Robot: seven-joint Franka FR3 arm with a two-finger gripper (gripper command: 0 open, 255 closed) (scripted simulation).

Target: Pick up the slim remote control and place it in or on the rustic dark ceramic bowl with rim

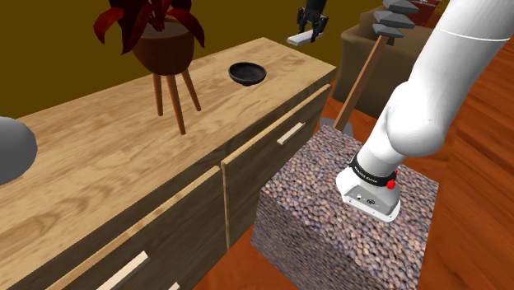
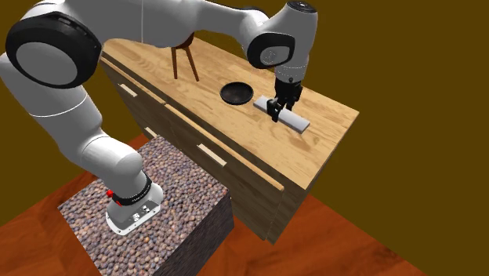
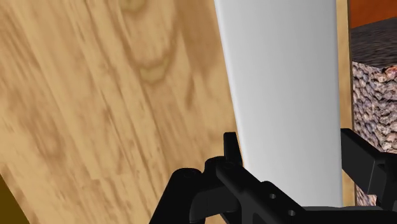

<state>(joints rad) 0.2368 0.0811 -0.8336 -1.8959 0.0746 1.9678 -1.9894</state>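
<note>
Remote (image 2: 296, 120), a slim pale slab, is held up above the surface (image 2: 313, 153), one end toward the dark bowl (image 2: 237, 94). Gripper (image 2: 275, 115) clasps it across its width.

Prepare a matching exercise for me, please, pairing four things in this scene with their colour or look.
Things:
1. slim remote control
2. bowl
3. potted plant
4. robot's stand

Looks:
A. dark red leaves
B. pebbled surface
C. plain whitish grey
D. black

Pairs: 1-C, 2-D, 3-A, 4-B
</note>
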